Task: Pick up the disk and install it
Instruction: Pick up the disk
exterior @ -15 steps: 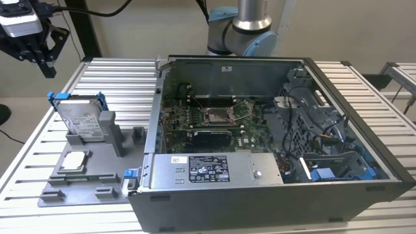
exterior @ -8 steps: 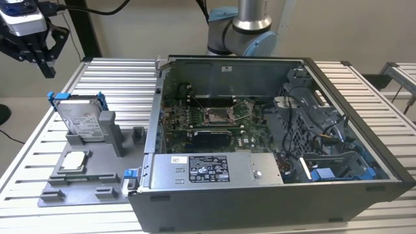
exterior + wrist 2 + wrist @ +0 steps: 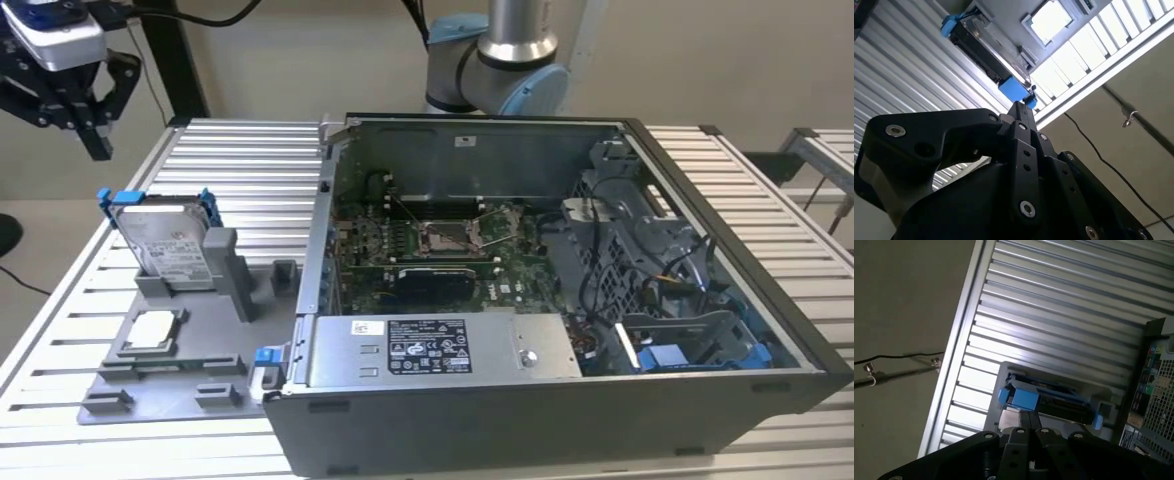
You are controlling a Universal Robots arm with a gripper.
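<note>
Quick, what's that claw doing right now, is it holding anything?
Gripper: closed, holding nothing; the disk stands in its grey holder.

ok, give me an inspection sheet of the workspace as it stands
Surface: slatted aluminium table, carrying a grey fixture and an open computer case.
Job's things: disk standing upright in the fixture, not gripped.
Clutter: small square chip lying on the fixture.
Grippers: gripper shut, empty, above the disk and apart from it.
Cables: black cables overhead near the wrist; wiring inside the case; thin cable across the floor.
Surroundings: arm base behind the case; another slatted frame at the exterior view's right.
</note>
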